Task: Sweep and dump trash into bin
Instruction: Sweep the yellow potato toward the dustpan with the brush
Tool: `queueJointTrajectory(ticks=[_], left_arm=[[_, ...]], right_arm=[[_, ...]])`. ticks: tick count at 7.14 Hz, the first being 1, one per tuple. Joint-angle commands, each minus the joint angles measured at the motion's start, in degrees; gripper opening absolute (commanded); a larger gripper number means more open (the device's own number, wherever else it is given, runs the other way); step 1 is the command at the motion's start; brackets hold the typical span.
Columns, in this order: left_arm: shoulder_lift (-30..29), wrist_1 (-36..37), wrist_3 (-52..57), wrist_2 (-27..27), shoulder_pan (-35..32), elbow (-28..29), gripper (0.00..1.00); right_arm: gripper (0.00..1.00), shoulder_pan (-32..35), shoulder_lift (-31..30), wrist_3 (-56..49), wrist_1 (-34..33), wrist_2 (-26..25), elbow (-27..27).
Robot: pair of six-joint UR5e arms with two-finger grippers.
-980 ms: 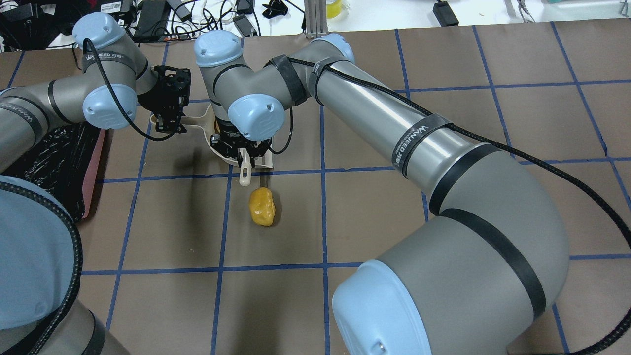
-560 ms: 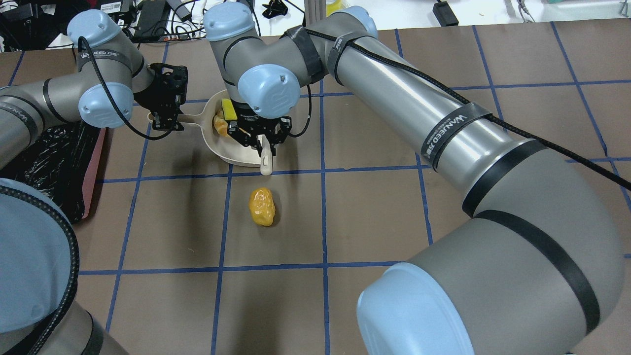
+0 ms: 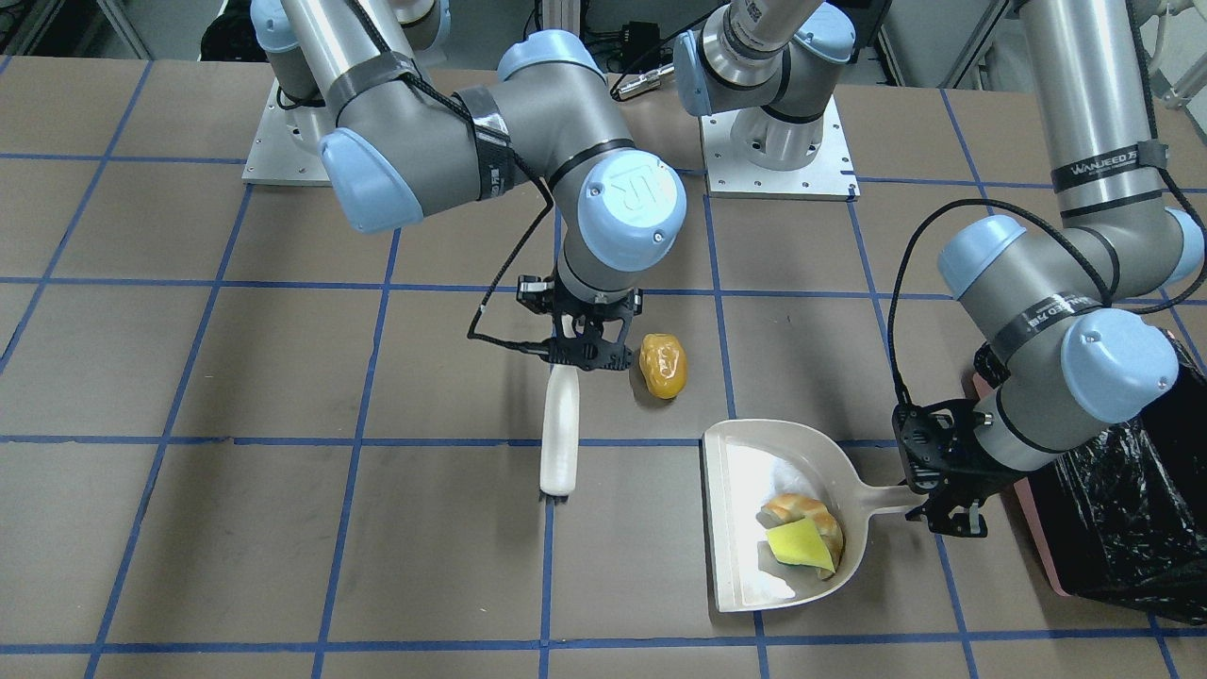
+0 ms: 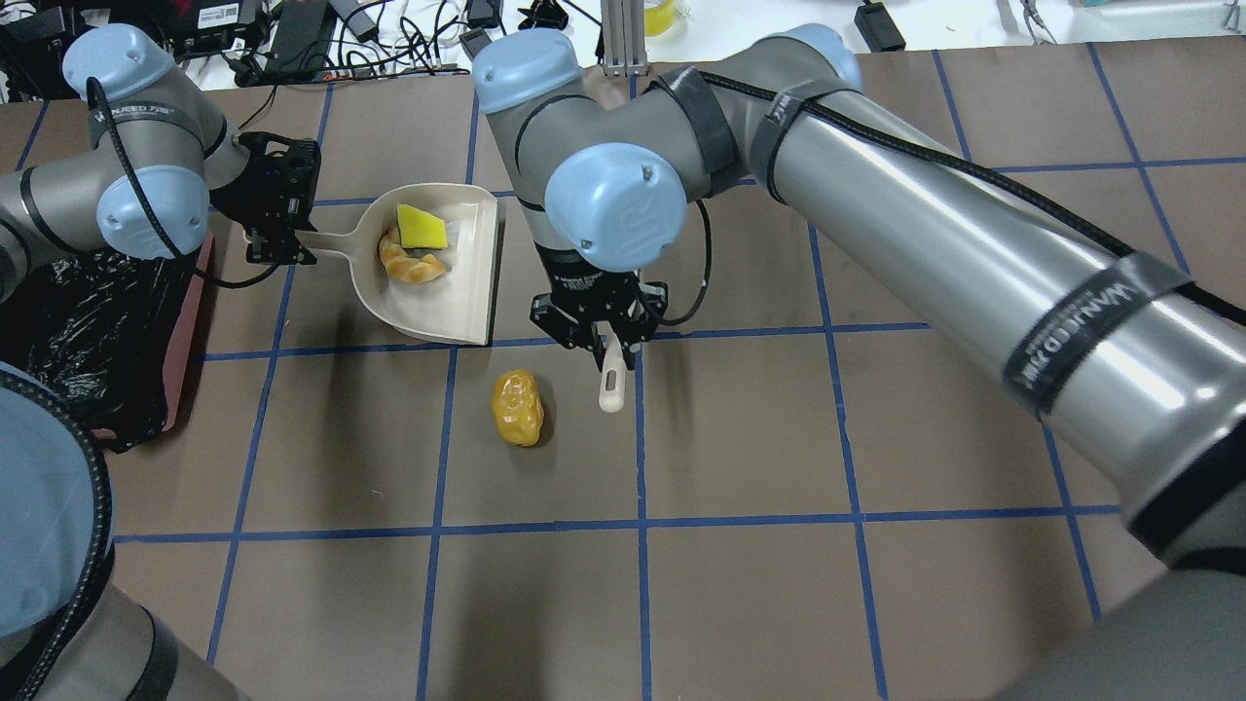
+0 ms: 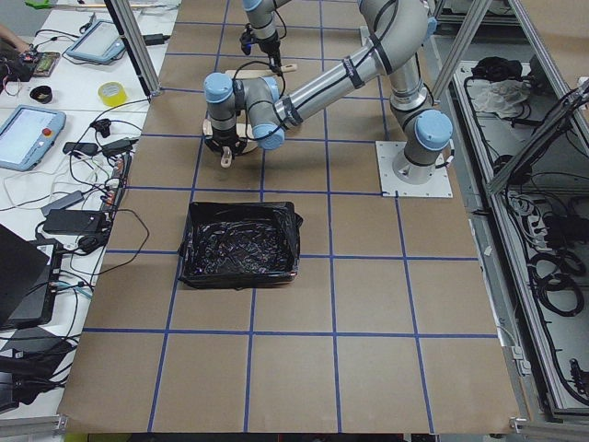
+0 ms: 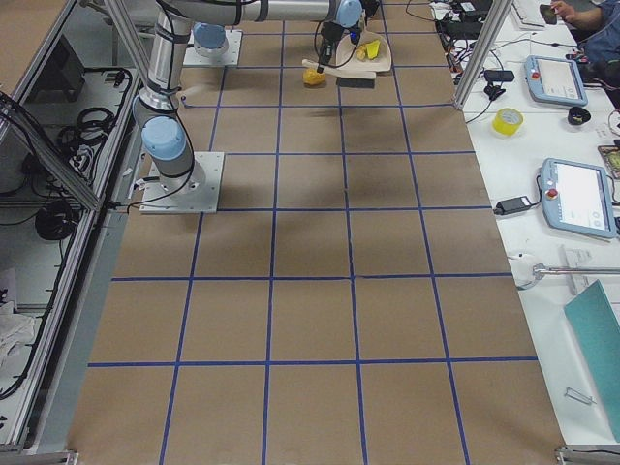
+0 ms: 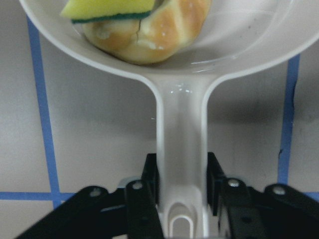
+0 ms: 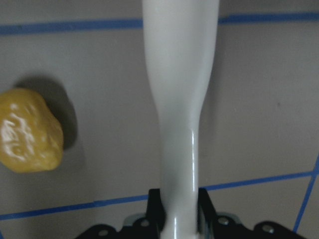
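The glossy orange-yellow potato lump lies on the table, just left of the white brush. My right gripper is shut on the brush's handle, beside the lump. The croissant piece with its yellow-green wedge lies in the cream dustpan. My left gripper is shut on the dustpan's handle. The pink bin with its black bag stands at the table's left edge, beside my left arm.
Blue tape lines grid the brown table. Cables, chargers and a tape roll lie on the white bench beyond the far edge. The arm bases stand on the robot's side.
My right gripper has carried the brush out of the dustpan, rightward and nearer, to beside the potato lump. My left gripper has drawn the dustpan left. The croissant piece now shows in the pan.
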Motion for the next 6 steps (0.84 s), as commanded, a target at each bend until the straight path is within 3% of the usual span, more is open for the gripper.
queueJointTrajectory(ticks=[1,3,6], left_arm=[[4.94,-0.05,2.95,1.25,0.58,-7.55,0.0],[9.95,0.74,3.84,6.26,0.49,-14.26,0.0],[11.12,0.74,2.79,6.27,0.31,-15.86,0.0]], right_arm=[[0.0,4.69,-9.55,10.16,-2.22,5.06,13.73],[0.0,11.38,-9.76,21.16,-3.01,11.05,16.23],[0.0,13.08,-1.97,22.61,-13.79,13.72,15.71]])
